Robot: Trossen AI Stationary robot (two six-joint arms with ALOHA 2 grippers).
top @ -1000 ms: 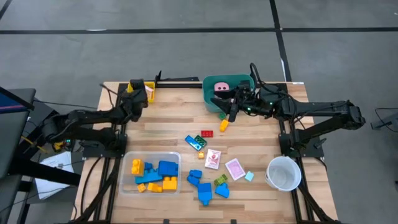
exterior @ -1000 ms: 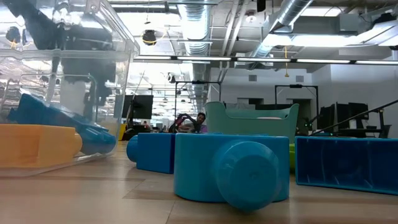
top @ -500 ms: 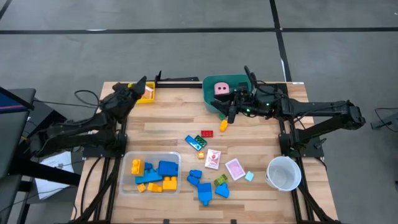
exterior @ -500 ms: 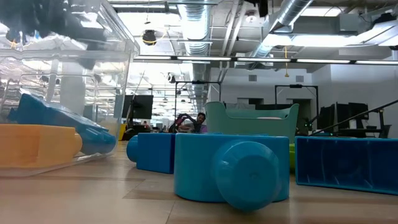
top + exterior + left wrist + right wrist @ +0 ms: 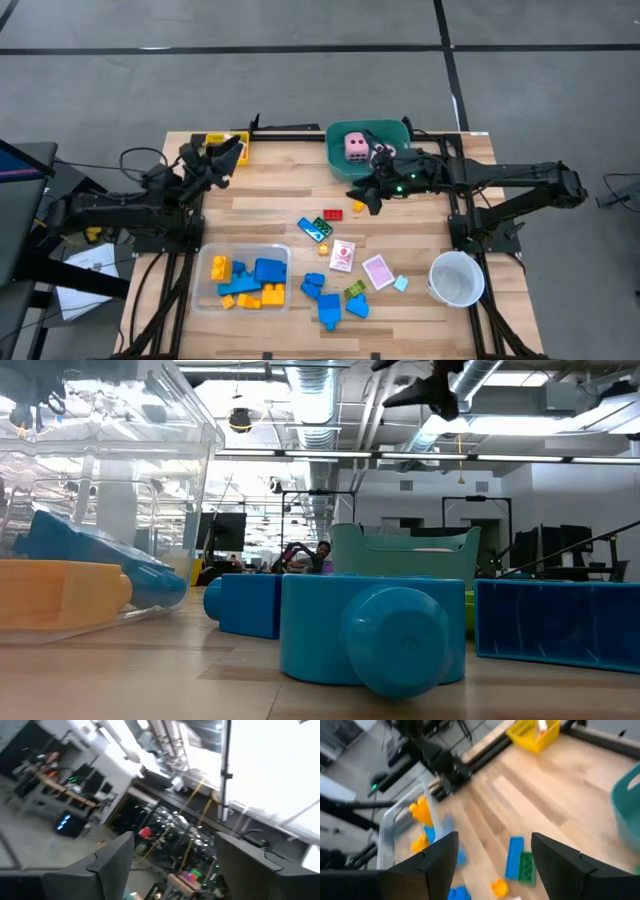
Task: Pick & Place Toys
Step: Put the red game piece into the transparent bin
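Hovering my right gripper (image 5: 368,197) beside the teal tub (image 5: 338,163), fingers spread, empty; pink die (image 5: 355,147) inside, blocks (image 5: 322,226) scattered nearby. My left gripper (image 5: 228,160) gapes empty near the yellow tray (image 5: 216,139).

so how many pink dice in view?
1 clearly: a pink die in the teal tub. The pink square items beside the loose blocks, and, look flat, more like cards. Another die may be hidden.
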